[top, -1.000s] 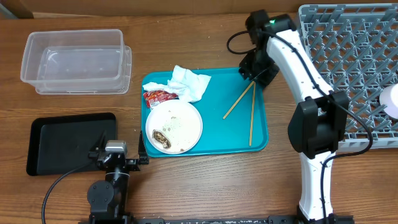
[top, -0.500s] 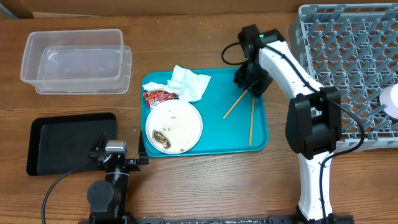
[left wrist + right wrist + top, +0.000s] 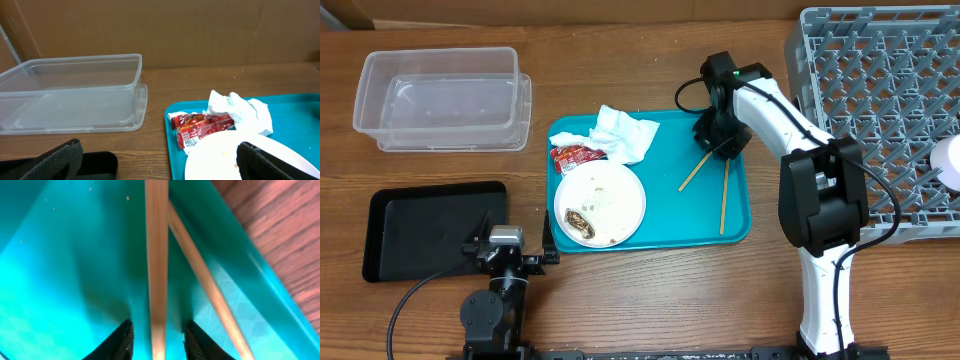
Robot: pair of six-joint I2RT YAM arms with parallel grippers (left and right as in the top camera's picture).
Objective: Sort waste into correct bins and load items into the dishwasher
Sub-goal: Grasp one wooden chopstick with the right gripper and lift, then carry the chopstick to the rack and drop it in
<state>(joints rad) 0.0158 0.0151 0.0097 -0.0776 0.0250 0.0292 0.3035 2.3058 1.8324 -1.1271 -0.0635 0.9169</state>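
Two wooden chopsticks (image 3: 703, 165) lie crossed on the teal tray (image 3: 670, 232). My right gripper (image 3: 720, 143) is low over their upper ends. In the right wrist view it (image 3: 156, 341) is open, with one chopstick (image 3: 156, 255) between the fingertips (image 3: 125, 336) and a gap on each side; the other chopstick (image 3: 205, 285) runs off beside it. The white plate (image 3: 605, 200) holds rice grains and a brown scrap (image 3: 582, 220). The napkin (image 3: 625, 133) and red wrapper (image 3: 575, 155) lie behind it. My left gripper (image 3: 512, 255) is open and empty at the table front, also in its wrist view (image 3: 160, 167).
The clear tub (image 3: 440, 95) stands at the back left and the black tray (image 3: 420, 225) at the front left. The grey dish rack (image 3: 880, 100) fills the right side, with a white dish (image 3: 948, 160) at its right edge.
My right gripper has moved left and down from the tray's back right corner onto the chopsticks' upper ends. The left arm has not moved.
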